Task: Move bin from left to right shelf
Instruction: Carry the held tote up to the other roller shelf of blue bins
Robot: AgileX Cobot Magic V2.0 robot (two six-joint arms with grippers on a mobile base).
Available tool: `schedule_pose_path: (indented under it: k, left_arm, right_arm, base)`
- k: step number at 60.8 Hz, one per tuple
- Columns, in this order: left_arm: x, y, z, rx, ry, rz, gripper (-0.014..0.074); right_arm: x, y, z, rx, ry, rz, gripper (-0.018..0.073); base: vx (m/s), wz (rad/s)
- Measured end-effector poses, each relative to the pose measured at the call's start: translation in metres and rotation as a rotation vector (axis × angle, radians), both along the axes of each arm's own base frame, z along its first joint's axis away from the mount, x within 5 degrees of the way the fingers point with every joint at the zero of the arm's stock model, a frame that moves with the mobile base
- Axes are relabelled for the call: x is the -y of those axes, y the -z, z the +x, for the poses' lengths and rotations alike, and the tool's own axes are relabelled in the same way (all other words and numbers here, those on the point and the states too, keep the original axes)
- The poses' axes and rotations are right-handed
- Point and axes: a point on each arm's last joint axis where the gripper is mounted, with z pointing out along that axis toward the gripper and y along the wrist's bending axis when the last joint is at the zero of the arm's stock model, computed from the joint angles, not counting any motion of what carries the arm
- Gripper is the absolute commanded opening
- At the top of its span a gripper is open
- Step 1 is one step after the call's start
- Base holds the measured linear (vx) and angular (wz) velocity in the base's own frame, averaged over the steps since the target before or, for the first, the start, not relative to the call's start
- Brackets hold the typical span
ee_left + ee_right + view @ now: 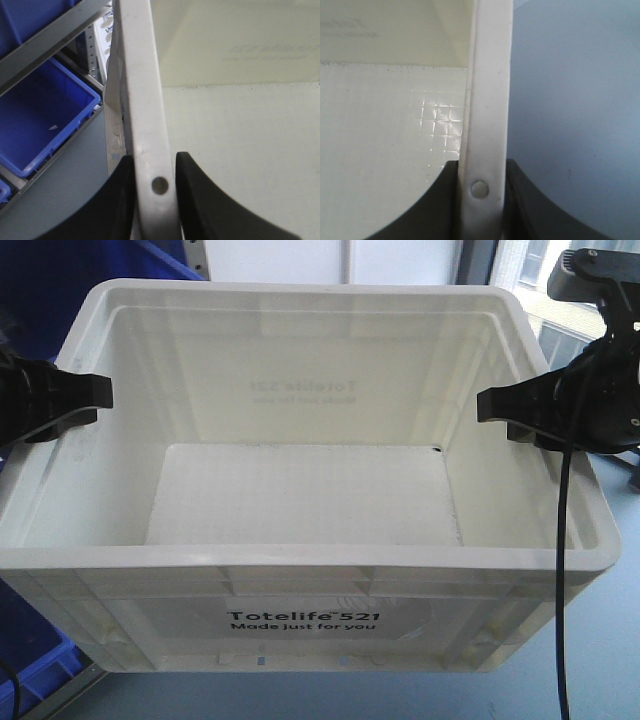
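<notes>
The white bin [300, 490] fills the front view, empty, with "Totelife 521 Made just for you" in black on its near side. My left gripper [95, 392] is shut on the bin's left rim. In the left wrist view the rim [142, 100] runs between the two black fingers [120, 200], which press on both sides; the gripper [155, 172] straddles it. My right gripper [490, 405] is shut on the right rim. In the right wrist view the rim [487, 100] sits between the fingers [522, 200], with the gripper [481, 167] clamped round it.
Blue plastic bins [40, 115] sit on a grey metal shelf frame [45, 42] to the left, also showing in the front view [40, 665]. A grey-blue surface [570, 100] lies under and right of the bin. A window [545, 280] is at the back right.
</notes>
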Motion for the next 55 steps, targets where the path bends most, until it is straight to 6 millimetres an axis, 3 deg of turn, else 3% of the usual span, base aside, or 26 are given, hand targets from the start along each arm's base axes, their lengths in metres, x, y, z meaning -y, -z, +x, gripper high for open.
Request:
schedule_pose_path:
  k: [55]
  left_arm:
    - [0.0000,0.0000,0.0000,0.000,0.000,0.000,-0.0006]
  right_arm:
    - [0.0000,0.0000,0.0000,0.000,0.000,0.000,-0.0009]
  base:
    - [0.11,0.50]
